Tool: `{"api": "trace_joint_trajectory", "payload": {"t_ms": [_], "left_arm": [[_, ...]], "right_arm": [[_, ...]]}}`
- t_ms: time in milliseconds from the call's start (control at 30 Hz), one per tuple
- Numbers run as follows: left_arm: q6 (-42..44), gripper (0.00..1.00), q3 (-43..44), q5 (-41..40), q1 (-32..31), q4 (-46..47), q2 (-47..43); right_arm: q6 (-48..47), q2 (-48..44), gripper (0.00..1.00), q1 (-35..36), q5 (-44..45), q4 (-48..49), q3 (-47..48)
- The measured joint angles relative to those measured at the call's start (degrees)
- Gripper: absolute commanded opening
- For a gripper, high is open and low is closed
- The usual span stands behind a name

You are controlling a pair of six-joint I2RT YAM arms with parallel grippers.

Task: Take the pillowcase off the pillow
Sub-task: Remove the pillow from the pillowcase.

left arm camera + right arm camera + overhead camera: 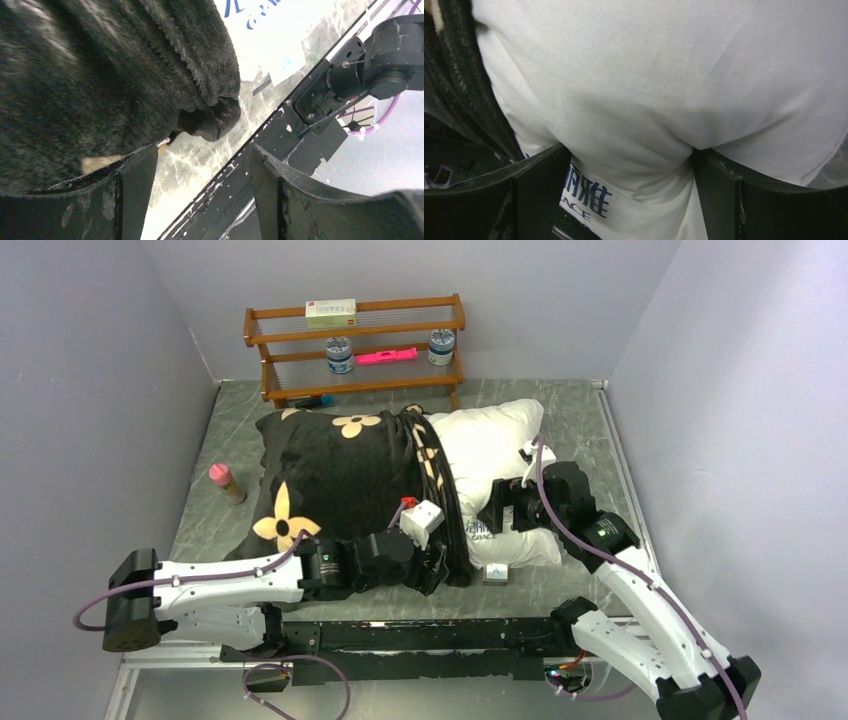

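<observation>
One large black plush pillowcase point(330, 475), printed with tan four-petal flowers, is seen covering the left part of a plump white rectangular pillow point(490, 445). Both are laid across the middle of a grey marbled table point(590, 440). The case's open edge is bunched into a thick dark ridge across the pillow's middle, and the right part of the pillow is left bare. Blue printed characters point(584, 195) are shown on the bare end.

The left gripper point(200, 155) is held at the near end of that ridge. Its jaws are released, with only table and rail seen between them. A fold of plush hangs just above, and one finger is touched by the fabric.

The right gripper point(629, 155) is pressed into the bare pillow with its jaws spread wide. A bulge of white fabric is met by both fingers.

A brown wooden rack point(355, 345) is set at the far edge. A pink-capped bottle point(226, 483) is stood left of the pillowcase.
</observation>
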Motion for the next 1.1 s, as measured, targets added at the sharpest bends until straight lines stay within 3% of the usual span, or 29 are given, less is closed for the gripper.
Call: {"api": "trace_joint_trajectory", "payload": {"t_ms": [233,467,700,833,933,967,1100], "left_arm": [[0.28,0.73,-0.02,-1.84,0.0,4.72,5.77],[1.51,0.73,1.84,-5.29,0.0,8.57,11.37],[2.97,0.64,2.1,-10.49,0.35,13.84,14.97],[3.45,0.32,2.1,-11.52,1.75,15.76,17.05],[4.35,0.1,2.08,-11.74,2.78,15.98,17.31],[4.48,0.06,2.05,-11.72,2.91,16.24,17.31],[5.07,0.05,1.01,-11.72,2.97,17.33,16.41]], "right_arm": [[-1.27,6.78,0.91,-0.26,0.68,8.39,0.0],[-2.6,8.31,0.86,-0.31,0.7,10.93,0.94],[-3.04,7.56,0.74,-0.33,0.46,11.47,0.94],[-3.63,7.45,0.6,-0.37,0.28,11.61,0.76],[-4.02,7.45,0.42,-0.44,0.39,11.69,0.74],[-4.17,7.45,0.33,-0.46,0.42,11.82,0.74],[-4.31,7.48,0.0,-0.42,0.28,12.7,0.76]]}}
